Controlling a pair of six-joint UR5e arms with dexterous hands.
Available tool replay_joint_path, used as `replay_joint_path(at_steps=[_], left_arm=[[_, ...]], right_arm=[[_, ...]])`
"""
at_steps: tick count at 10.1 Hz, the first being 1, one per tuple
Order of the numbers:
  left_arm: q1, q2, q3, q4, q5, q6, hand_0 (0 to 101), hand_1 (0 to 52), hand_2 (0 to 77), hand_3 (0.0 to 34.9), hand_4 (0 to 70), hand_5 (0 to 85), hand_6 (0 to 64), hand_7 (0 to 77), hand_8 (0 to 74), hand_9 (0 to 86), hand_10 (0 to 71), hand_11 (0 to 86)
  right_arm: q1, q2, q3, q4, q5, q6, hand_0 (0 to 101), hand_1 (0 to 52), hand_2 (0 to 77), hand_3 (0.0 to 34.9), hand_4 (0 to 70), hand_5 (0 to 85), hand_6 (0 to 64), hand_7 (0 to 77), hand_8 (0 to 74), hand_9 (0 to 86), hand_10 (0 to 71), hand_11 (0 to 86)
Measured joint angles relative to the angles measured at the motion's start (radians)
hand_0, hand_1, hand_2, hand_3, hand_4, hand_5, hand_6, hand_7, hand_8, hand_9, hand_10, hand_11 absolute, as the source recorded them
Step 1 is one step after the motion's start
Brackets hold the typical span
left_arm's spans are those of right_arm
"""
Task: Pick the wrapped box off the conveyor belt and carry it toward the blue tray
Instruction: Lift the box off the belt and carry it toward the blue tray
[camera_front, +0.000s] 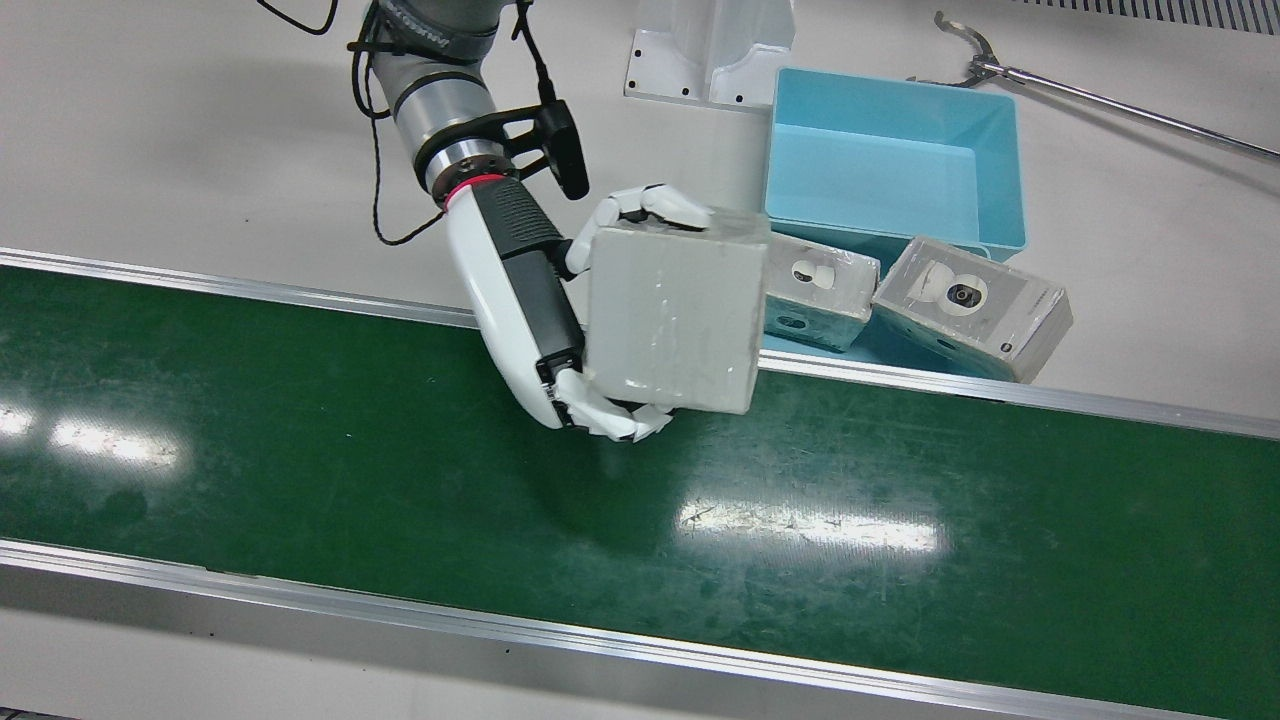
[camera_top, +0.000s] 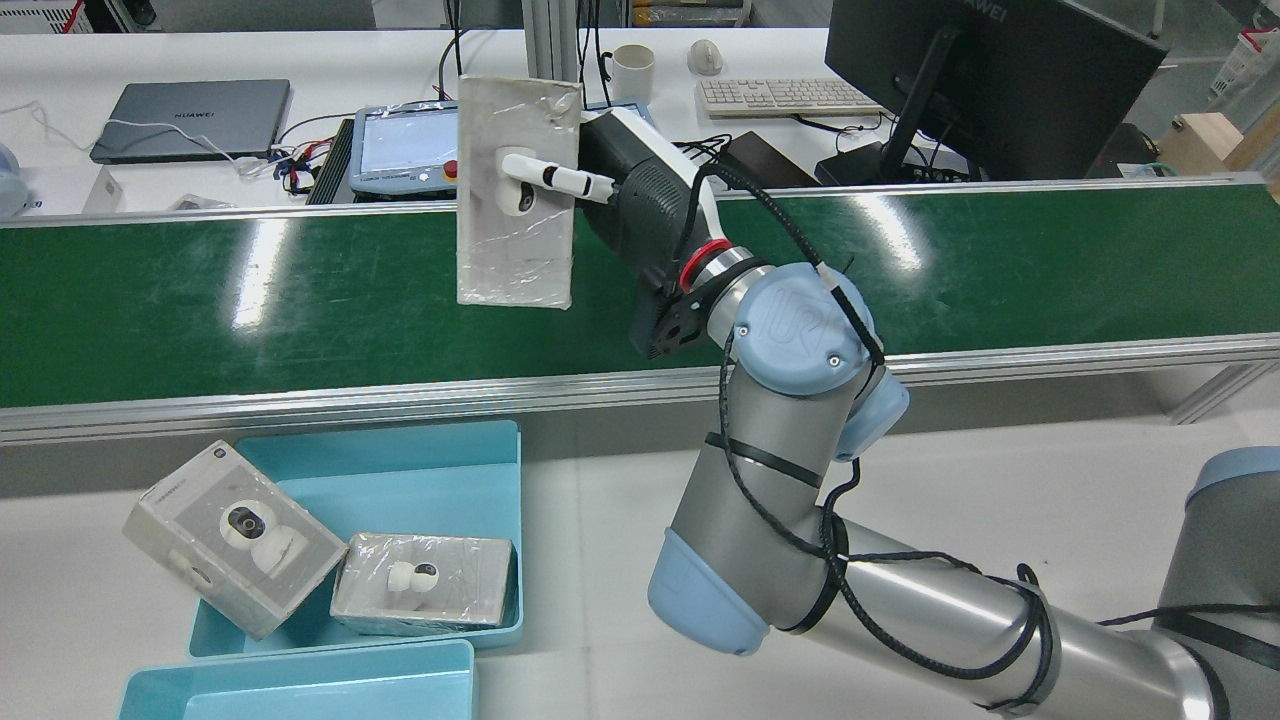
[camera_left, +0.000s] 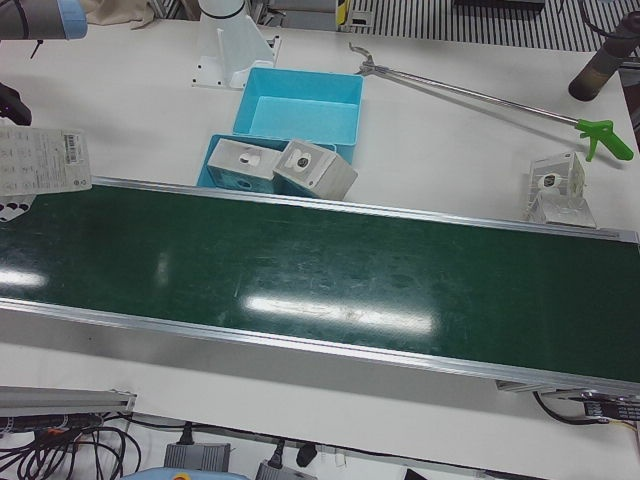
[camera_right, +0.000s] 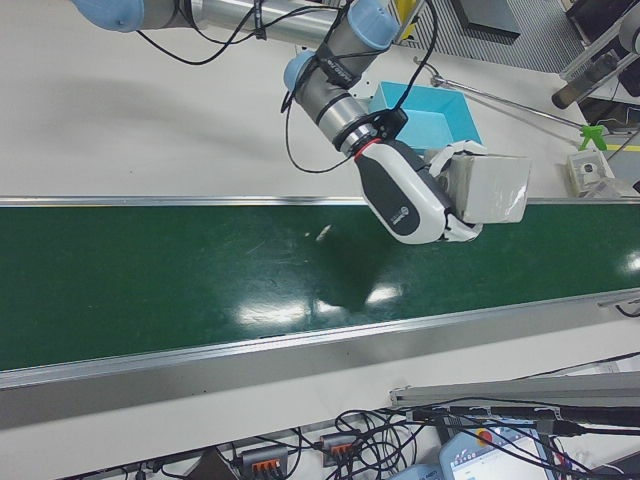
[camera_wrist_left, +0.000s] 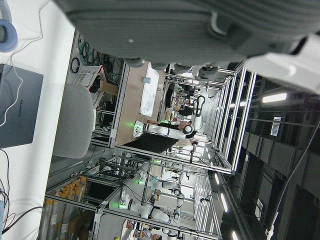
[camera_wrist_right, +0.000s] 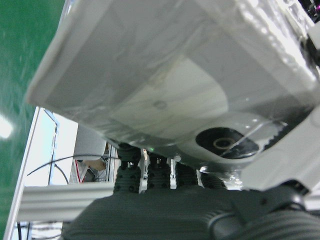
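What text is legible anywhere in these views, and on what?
"HUAWEI": lid of the grey laptop.
"HUAWEI": top bezel of the black monitor, partly cut off.
"UR": blue joint cap of the right arm.
Print on the boxes in the blue tray: too small to read.

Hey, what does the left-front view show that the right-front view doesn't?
Only the left-front view shows two wrapped boxes in the nearer blue tray and the long reacher tool's full length. Only the right-front view shows most of the right hand, its fingers clamping the wrapped box above the conveyor belt. Both show the belt and the rear blue tray.
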Motion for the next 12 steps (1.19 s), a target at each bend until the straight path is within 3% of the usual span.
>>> replay_joint_path(at_steps=[1,2,4,5,8,9,11,12], left_arm=[[0.000,0.000,0.000,0.000,0.000,0.000,0,0.0,1.1,0.0,0.0,1.1,0.5,0.5,0.5,0.5,0.0,0.5],[0.000,0.000,0.000,0.000,0.000,0.000,0,0.0,1.1,0.0,0.0,1.1,0.5,0.5,0.5,0.5,0.5,0.5],[0.000,0.000,0.000,0.000,0.000,0.000,0,0.0,1.1,0.0,0.0,1.1,0.5,0.5,0.5,0.5,0.5,0.5],[0.000,0.000,0.000,0.000,0.000,0.000,0,0.0,0.5,0.0,0.0,1.1,0.5,0.5,0.5,0.5,0.5,0.5],[0.000,0.000,0.000,0.000,0.000,0.000,0,0.0,0.5,0.0,0.0,1.1,0.5,0.5,0.5,0.5,0.0,0.5],[0.000,0.000,0.000,0.000,0.000,0.000,0,0.0,0.5,0.0,0.0,1.1,0.5,0.5,0.5,0.0,0.5,0.5],[0.000,0.000,0.000,0.000,0.000,0.000,0,0.0,0.5,0.0,0.0,1.1,0.5,0.5,0.5,0.5,0.5,0.5],[0.000,0.000,0.000,0.000,0.000,0.000,0,0.0,1.1,0.0,0.0,1.1,0.5,0.5,0.5,0.0,0.0,0.5]], right_arm=[[-0.042,0.025,-0.003,-0.007,0.006,-0.011,45,0.5,44.2,0.0,24.5,70.9,44.2,69.8,69.3,66.5,59.5,70.4],[-0.082,0.045,-0.006,-0.010,0.012,-0.021,45,0.5,44.2,0.0,24.5,70.9,44.2,69.8,69.3,66.5,59.5,70.4],[-0.155,0.087,-0.031,-0.013,0.018,-0.033,47,0.5,46.9,0.0,27.3,71.4,48.5,73.6,70.4,76.9,58.9,77.4],[-0.192,0.112,-0.054,-0.014,0.019,-0.036,47,0.5,46.9,0.0,27.3,71.4,48.5,73.6,70.4,76.9,58.9,77.4],[-0.278,0.180,-0.139,-0.013,0.007,-0.038,47,0.5,48.5,0.0,30.0,80.2,57.3,77.4,64.9,79.6,56.7,80.2],[-0.292,0.189,-0.157,-0.013,-0.006,-0.038,47,0.5,48.5,0.0,31.1,80.2,57.8,77.4,61.1,79.6,52.4,80.2],[-0.302,0.194,-0.172,-0.008,-0.037,-0.033,47,0.5,48.5,0.0,31.1,80.2,57.8,77.4,61.1,79.6,52.4,80.2],[-0.304,0.194,-0.173,-0.007,-0.049,-0.030,47,0.5,46.9,0.0,32.2,80.2,55.6,77.4,45.8,78.5,26.7,71.4]])
